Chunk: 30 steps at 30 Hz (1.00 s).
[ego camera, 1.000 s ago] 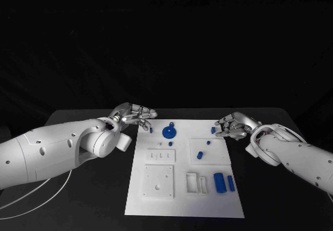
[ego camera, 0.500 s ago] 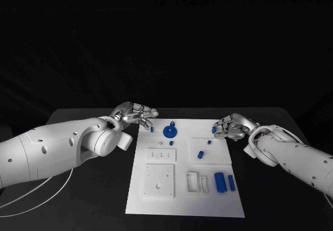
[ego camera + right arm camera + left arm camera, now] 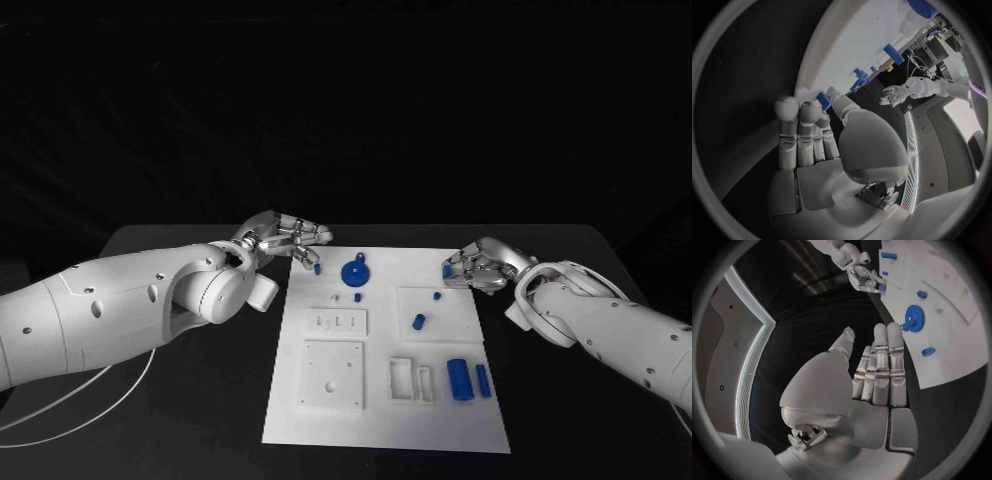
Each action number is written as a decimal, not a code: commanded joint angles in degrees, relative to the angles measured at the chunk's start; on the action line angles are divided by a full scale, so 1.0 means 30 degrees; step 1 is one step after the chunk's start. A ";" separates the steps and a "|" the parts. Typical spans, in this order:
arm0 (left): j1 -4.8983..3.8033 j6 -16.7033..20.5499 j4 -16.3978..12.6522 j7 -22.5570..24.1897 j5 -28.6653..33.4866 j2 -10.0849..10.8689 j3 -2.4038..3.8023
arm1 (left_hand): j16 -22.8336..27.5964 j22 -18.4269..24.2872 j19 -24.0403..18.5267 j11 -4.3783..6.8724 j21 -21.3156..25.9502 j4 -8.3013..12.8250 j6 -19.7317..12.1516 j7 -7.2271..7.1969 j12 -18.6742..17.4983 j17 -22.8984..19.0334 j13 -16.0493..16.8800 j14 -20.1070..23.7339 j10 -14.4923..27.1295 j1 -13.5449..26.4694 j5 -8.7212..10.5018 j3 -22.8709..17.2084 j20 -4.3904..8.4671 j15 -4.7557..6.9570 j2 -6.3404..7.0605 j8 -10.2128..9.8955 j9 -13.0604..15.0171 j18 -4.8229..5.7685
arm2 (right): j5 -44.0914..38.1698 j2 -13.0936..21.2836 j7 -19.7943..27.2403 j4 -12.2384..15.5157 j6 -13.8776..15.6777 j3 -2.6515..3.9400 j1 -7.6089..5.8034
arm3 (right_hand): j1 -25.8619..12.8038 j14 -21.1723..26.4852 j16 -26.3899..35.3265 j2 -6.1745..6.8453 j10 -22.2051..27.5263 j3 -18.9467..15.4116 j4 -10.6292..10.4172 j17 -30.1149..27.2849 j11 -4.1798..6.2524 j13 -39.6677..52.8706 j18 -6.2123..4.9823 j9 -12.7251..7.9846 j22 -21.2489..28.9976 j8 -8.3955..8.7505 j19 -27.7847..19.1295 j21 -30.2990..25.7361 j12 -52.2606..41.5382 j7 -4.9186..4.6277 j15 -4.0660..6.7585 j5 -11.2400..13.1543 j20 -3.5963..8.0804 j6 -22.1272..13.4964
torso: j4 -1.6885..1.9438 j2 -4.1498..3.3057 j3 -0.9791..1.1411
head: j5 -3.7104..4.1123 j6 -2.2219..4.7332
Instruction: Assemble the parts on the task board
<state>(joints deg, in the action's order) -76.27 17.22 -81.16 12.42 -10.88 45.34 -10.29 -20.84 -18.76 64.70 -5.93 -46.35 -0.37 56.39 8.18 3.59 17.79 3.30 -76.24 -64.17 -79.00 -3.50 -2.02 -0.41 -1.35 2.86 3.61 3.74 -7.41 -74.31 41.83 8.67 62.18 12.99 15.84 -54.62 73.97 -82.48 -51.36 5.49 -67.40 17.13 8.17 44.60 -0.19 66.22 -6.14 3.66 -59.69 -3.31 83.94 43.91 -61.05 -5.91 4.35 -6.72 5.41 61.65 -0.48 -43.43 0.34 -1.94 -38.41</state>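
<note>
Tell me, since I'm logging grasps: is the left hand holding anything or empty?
Empty. The left hand has its fingers straight and together with nothing between them; the blue gear lies apart from it on the task board.

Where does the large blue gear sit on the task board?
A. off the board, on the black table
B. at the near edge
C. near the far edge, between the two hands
C: the blue gear stands near the task board's far edge, between left hand and right hand.

One task board (image 3: 433,420) – two hands, eight blue parts (image 3: 353,273) showing
</note>
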 commanded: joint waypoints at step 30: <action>-0.0060 -0.0903 0.0098 -0.0743 -0.0833 0.0007 0.0022 | -0.0675 -0.0393 0.0054 0.0529 -0.0545 -0.0527 0.1571 -0.0469 -0.0061 0.0416 0.0031 -0.0192 -0.2132 0.0209 0.0048 0.0097 0.0246 0.0265 -0.0865 0.0024 0.0025 -0.0180 | -0.0571 -0.0016 -0.0736 0.0640 0.1327 0.0017 0.0015 | -0.0256 0.0033 0.0262 -0.1577 -0.0168 0.1281 0.0326 0.0276 0.0472 0.0228 0.0128 0.0135 -0.0218 -0.0119 0.0927 -0.0217 0.0316 0.0624 0.0297 0.1329 0.0388 0.2284 | -0.0097 0.0110 0.0013 | 0.0110 -0.0171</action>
<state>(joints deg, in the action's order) -76.34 16.41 -80.81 11.69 -11.51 45.43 -10.28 -22.61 -19.86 64.91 -4.45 -47.77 -1.70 60.65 6.91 3.59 18.95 3.30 -76.71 -69.91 -78.32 -3.50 -1.73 -0.19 -0.89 0.66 3.61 3.76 -7.00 -74.74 41.57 7.28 63.43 15.77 15.85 -54.59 72.98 -82.32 -50.89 1.47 -67.89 21.11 9.05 45.37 0.93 66.89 -5.74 3.83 -60.26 -3.64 84.04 43.64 -60.30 -4.43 4.84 -2.83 6.15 67.01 -0.70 -43.23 0.37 -1.70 -38.94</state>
